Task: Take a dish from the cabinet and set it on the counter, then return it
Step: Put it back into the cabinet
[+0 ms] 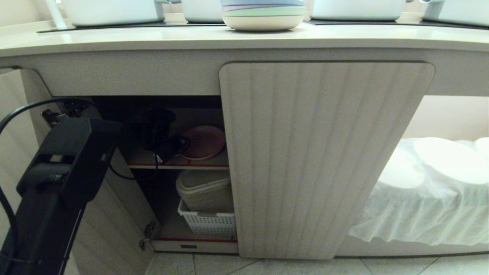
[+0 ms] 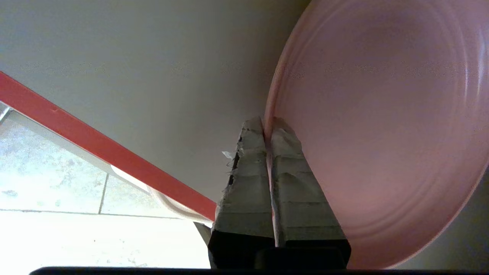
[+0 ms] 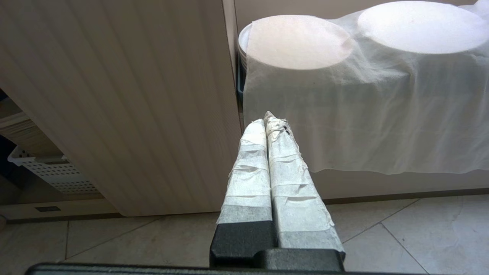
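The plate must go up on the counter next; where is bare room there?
The counter's front strip is bare, left and right of the plate stack. Behind it is crowded: white pots on the black panels. The left gripper pinches the pink plate's rim.

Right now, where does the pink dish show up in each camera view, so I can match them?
Head view: the pink dish sits on the upper shelf inside the open cabinet, just left of the closed door, with the left gripper at its left rim.
Left wrist view: it fills the right side, rim pinched in the shut jaws.
Right wrist view: not in it.
Shared landmark: the red shelf edge.
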Tool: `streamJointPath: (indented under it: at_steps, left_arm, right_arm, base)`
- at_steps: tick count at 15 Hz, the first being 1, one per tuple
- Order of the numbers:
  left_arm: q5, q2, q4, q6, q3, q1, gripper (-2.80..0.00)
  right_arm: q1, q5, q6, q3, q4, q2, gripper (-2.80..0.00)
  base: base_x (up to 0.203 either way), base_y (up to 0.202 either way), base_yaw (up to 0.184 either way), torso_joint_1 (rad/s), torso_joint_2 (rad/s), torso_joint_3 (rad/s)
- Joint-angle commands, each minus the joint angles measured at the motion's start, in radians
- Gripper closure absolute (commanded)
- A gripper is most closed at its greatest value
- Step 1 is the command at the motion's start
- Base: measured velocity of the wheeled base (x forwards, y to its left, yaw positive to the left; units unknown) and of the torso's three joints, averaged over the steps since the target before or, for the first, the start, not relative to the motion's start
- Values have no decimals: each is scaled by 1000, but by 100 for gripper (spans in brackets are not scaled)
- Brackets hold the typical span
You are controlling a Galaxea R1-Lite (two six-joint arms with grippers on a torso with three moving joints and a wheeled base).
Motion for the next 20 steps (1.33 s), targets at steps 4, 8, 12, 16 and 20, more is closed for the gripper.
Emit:
streamJointPath:
  at_steps: [4, 8, 12, 16, 20]
  left_arm:
    - [7, -3, -8, -6, -1, 1, -280]
    - [7, -3, -9, -4, -3, 1, -280]
    - [10, -3, -9, -6, -3, 2, -280]
    - [10, -8, -11, -7, -3, 1, -280]
    - [40, -9, -11, -4, 0, 1, -280]
  right_arm:
    - [0, 0, 0, 0, -1, 0, 0]
    - [0, 0, 0, 0, -1, 0, 0]
    - [0, 0, 0, 0, -1, 0, 0]
    - [0, 0, 0, 0, -1, 0, 0]
    - [0, 0, 0, 0, -1, 0, 0]
  base:
    - [0, 0, 0, 0, 0, 0]
    - [0, 0, 0, 0, 0, 0]
    - [0, 0, 0, 0, 0, 0]
    - [0, 0, 0, 0, 0, 0]
    - [0, 0, 0, 0, 0, 0]
